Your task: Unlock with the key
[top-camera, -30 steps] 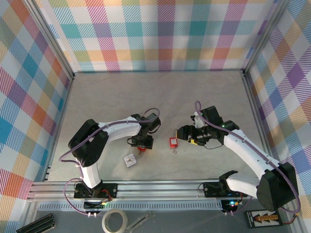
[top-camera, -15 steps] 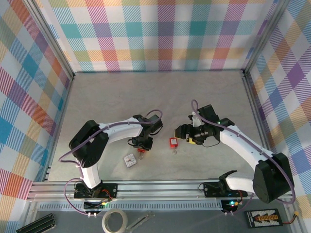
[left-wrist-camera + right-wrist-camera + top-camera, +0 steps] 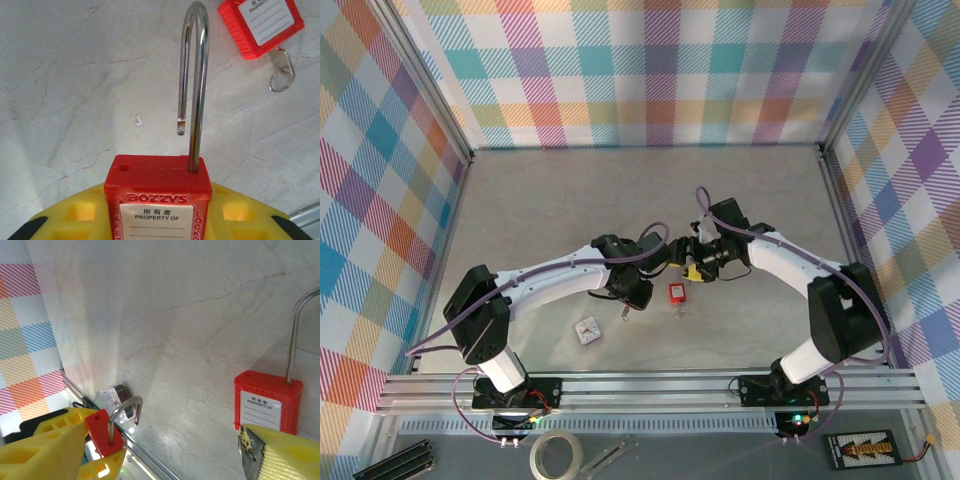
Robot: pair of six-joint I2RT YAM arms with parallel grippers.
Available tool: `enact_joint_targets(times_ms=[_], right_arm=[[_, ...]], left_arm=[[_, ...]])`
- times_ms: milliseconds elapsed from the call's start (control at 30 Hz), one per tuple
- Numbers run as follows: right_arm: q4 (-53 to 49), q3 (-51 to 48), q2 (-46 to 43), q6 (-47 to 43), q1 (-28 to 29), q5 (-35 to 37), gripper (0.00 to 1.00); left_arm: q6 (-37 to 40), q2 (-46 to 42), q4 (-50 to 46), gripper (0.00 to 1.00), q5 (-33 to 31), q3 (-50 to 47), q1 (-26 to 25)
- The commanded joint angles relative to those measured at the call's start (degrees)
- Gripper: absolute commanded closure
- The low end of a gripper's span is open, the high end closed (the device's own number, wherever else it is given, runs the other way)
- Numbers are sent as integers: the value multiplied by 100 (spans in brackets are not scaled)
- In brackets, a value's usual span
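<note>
Marble table: two padlocks, held padlock in left hand, loose padlock.

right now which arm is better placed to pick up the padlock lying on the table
Right. The right hand is open and close beside the loose padlock. The left hand is shut on another red padlock, whose shackle is open.

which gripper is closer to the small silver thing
Left. The left gripper is just right of the silver thing; the right gripper is farther right, beyond the loose padlock.
</note>
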Motion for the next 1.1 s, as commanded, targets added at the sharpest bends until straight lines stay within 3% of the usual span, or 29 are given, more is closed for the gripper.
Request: enact_joint_targets(times_ms=[0, 267, 767, 1067], right_arm=[[215, 151, 194, 114, -11, -398, 21], [-288, 65, -7, -175, -92, 96, 19], [-1140, -279, -1103, -638, -847, 564, 16], [-1051, -499, -1399, -603, -850, 511, 16]], left_arm=[[150, -73, -120, 92, -45, 30, -55], [-24, 288, 312, 94, 157, -185, -14], [-476, 740, 1236, 95, 1242, -262, 456], [-612, 1028, 1207, 96, 1132, -344, 724]])
